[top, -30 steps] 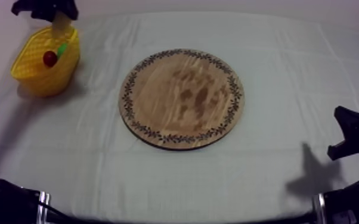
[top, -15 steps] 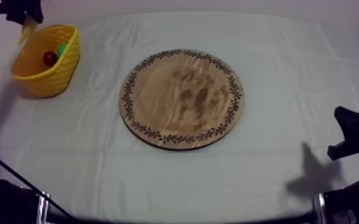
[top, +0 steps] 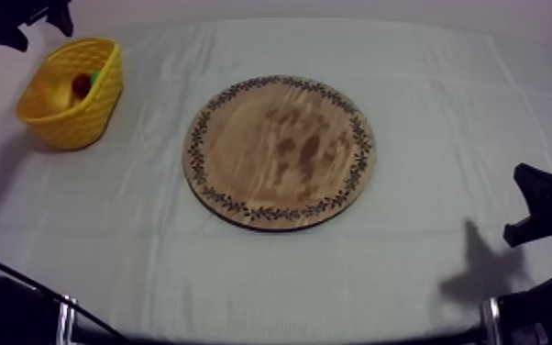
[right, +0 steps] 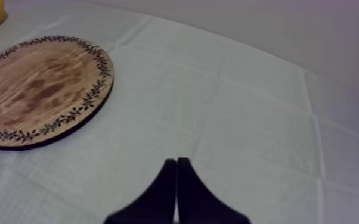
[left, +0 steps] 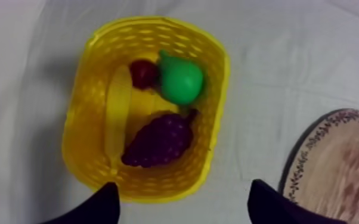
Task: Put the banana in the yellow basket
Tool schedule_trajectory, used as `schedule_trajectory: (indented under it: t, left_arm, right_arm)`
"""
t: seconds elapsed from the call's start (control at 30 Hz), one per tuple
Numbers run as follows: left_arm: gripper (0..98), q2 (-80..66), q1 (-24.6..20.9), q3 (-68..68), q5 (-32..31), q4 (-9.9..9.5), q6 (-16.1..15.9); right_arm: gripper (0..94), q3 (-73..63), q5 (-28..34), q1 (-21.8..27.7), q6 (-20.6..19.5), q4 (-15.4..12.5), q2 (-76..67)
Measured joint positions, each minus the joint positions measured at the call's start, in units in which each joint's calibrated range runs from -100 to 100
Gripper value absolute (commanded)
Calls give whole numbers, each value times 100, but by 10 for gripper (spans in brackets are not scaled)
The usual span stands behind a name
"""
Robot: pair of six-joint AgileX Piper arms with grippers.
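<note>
While left end effector (left: 182, 189) gapes, pale curved banana (left: 117, 113) inside yellow basket (left: 217, 119)

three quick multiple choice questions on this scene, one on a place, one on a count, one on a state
1. The wooden board is bare. Where is the banana?
A under the board
B in the yellow basket
C beside the basket

2. How many fruits are in the basket?
A two
B three
C four

3. The left gripper over the basket is:
A open
B shut on the banana
C shut on nothing

Key:
1 B, it lies along the basket's inner wall.
2 C, banana, small red fruit, pear, bunch of grapes.
3 A, its fingers stand apart with nothing between.
</note>
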Motion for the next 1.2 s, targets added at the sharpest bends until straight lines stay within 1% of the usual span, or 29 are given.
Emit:
schedule_trajectory:
  t: [0.17, 0.3, 0.47, 0.57, 0.7, 0.8, 1.0, 1.1, 1.2]
  left_arm:
    - [608, -1011, 325, 686, -465, -32, 210]
    - [463, -1960, 572, 1390, -997, -15, 366]
    - [207, -3141, 705, 2340, -1781, 56, 340]
    - [117, -3850, 686, 2865, -2261, 67, 277]
    - [68, -4692, 647, 3642, -2914, 53, 155]
    - [50, -5260, 558, 4231, -3397, 93, 75]
    - [24, -6279, 293, 5561, -4216, 340, 45]
    - [14, -6742, 151, 6240, -4656, 438, 123]
    - [7, -7198, 30, 6893, -4998, 486, 182]
  right_arm:
    - [4, 0, 0, 0, 0, 0, 0]
    - [4, 0, 0, 0, 0, 0, 0]
    - [4, 0, 0, 0, 0, 0, 0]
    - [4, 0, 0, 0, 0, 0, 0]
    - [4, 0, 0, 0, 0, 0, 0]
    - [4, 0, 0, 0, 0, 0, 0]
    - [4, 0, 0, 0, 0, 0, 0]
    - [4, 0, 0, 0, 0, 0, 0]
    - [4, 0, 0, 0, 0, 0, 0]
